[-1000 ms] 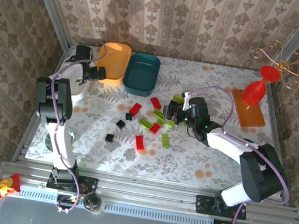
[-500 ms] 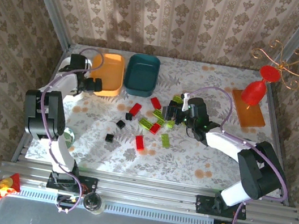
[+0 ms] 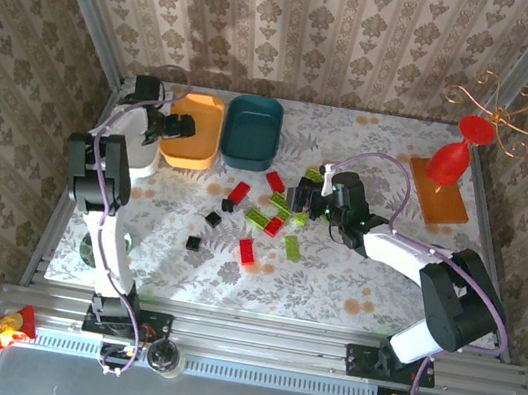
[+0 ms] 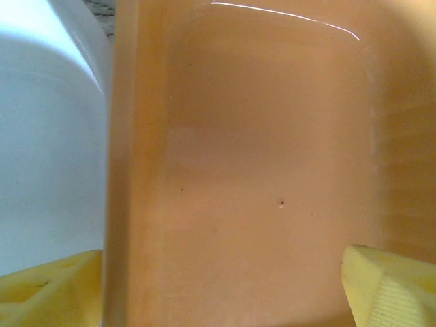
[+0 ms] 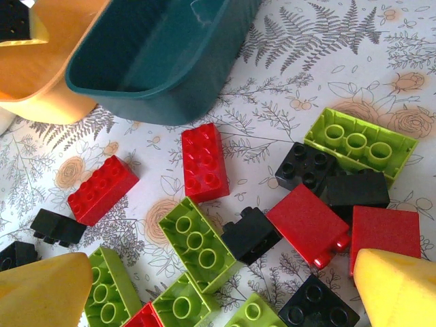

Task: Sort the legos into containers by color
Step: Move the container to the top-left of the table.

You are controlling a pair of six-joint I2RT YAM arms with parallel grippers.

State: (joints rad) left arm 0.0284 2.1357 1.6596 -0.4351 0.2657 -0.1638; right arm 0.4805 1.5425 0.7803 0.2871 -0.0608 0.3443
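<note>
Left gripper spread wide and empty above shallow orange plastic tray, right gripper likewise unclenched, hovered over red, lime green and black plastic lego bricks, scattered on floral-patterned table beside dark teal plastic tray

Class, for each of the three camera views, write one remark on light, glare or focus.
Top external: uneven daylight on the floral tabletop, brightest near left. Left wrist: orange plastic tray soft and blurred, thin white glare streak at top. Right wrist: red, lime green and black plastic bricks sharp, yellow jaws in the lower corners blurred.
</note>
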